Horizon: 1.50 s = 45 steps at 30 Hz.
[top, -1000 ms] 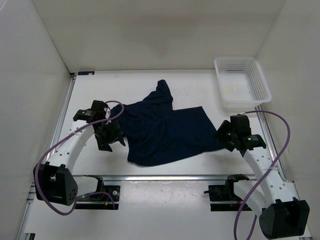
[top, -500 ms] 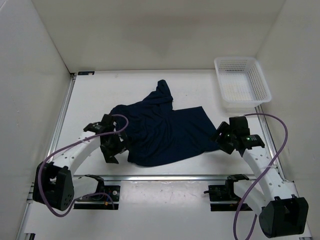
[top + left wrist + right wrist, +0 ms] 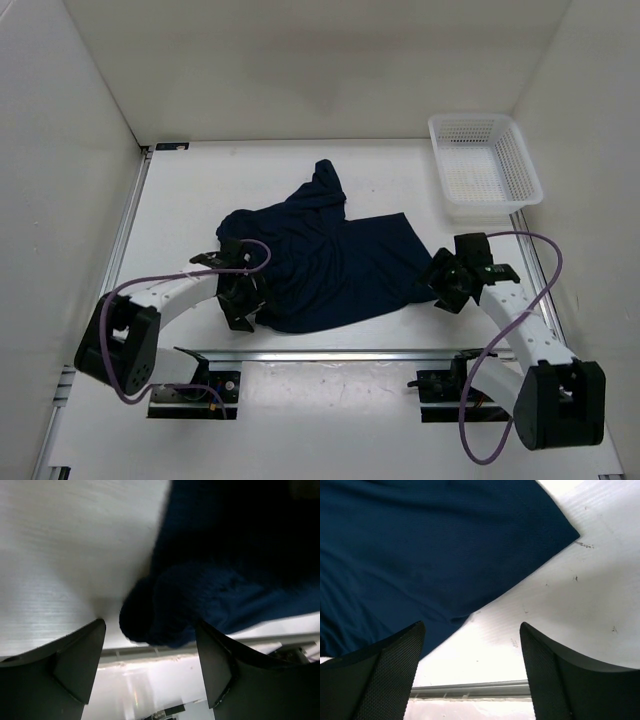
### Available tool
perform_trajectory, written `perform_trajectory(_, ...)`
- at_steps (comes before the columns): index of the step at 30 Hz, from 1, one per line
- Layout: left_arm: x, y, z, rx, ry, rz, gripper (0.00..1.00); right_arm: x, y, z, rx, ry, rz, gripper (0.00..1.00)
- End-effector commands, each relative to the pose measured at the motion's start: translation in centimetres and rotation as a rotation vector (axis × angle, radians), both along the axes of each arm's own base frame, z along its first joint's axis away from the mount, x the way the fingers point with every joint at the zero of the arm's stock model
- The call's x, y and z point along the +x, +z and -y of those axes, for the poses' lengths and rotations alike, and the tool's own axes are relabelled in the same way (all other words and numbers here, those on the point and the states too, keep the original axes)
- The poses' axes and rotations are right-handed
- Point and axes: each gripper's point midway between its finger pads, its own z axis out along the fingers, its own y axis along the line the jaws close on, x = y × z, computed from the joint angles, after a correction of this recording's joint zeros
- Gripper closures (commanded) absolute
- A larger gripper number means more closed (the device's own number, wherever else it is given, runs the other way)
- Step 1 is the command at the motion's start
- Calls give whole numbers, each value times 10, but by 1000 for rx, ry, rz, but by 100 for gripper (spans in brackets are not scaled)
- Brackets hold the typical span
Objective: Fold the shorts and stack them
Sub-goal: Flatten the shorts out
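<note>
Your left end effector [image 3: 150, 623] is apart at a bunched corner of the dark navy soft fabric shorts [image 3: 330, 262]. Your right end effector [image 3: 472, 625] is apart too, over their edge

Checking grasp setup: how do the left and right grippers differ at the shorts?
The left gripper straddles a bunched lump at the shorts' near-left corner; the right gripper is over a flat, smooth edge on their right side. Fabric sits between the left fingers; mostly bare table shows between the right's. Both are open, holding nothing.
</note>
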Motion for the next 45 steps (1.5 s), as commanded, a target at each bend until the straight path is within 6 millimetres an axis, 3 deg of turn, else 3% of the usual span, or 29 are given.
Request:
perform_trajectory(1, 13, -2, 6, 22, 8, 37, 17, 8, -1, -6, 37, 5, -5, 23)
perform_trajectory(2, 14, -3, 11, 20, 0, 35, 17, 11, -4, -9, 52, 1, -2, 30)
perform_trajectory(4, 13, -5, 14, 20, -2, 30, 17, 13, -9, -9, 61, -4, -11, 34)
perform_trajectory(9, 11, -11, 15, 29, -12, 12, 19, 16, -14, -5, 58, -23, -35, 33)
perform_trajectory(12, 14, -9, 17, 24, -12, 21, 80, 18, -18, -3, 62, -44, -49, 30)
perform_trajectory(13, 15, -6, 18, 17, -3, 30, 90, 17, -20, -4, 80, -57, -54, 30)
perform_trajectory(19, 21, 24, 23, -50, 25, 122, 90, 15, -40, -9, 131, -69, -72, 34)
perform_trajectory(24, 17, 26, 23, -54, 22, 111, 90, 18, -56, -9, 128, -71, -104, 40)
perform_trajectory(26, 17, 33, 23, -61, 22, 124, 90, 28, -53, -8, 109, -71, -71, 57)
perform_trajectory(28, 19, 42, 20, -44, 29, 136, 90, 37, -47, -5, 93, -79, -46, 86)
perform_trajectory(29, 27, 57, 21, -43, 8, 180, 90, 47, -37, -4, 87, -82, -24, 100)
perform_trajectory(31, 29, 72, 7, 25, 11, 191, 90, 60, -23, -3, 81, -86, 8, 100)
perform_trajectory(32, 45, 98, 6, 29, -2, 260, 90, 64, -16, -3, 77, -78, 13, 100)
perform_trajectory(33, 52, 112, 2, 50, -3, 288, 90, 82, 12, -4, 80, -66, 94, 100)
perform_trajectory(34, 50, 124, -9, 104, -12, 292, 90, 90, 26, -5, 84, -65, 125, 100)
perform_trajectory(35, 70, 157, -9, 106, -2, 364, 90, 93, 38, -3, 71, -59, 140, 100)
perform_trajectory(36, 75, 173, -12, 127, -35, 397, 90, 109, 72, -4, 70, -43, 227, 100)
perform_trajectory(38, 77, 195, -21, 192, -62, 390, 90, 117, 107, -4, 64, -24, 300, 100)
perform_trajectory(39, 89, 231, -19, 179, -70, 478, 90, 120, 144, -6, 74, -6, 379, 100)
perform_trajectory(41, 92, 259, -19, 167, -84, 537, 90, 118, 181, -7, 79, 11, 459, 100)
perform_trajectory(42, 95, 285, -18, 146, -85, 608, 90, 112, 217, -6, 75, 23, 541, 100)
perform_trajectory(45, 82, 323, 0, 44, -148, 691, 90, 92, 270, -6, 83, 40, 666, 100)
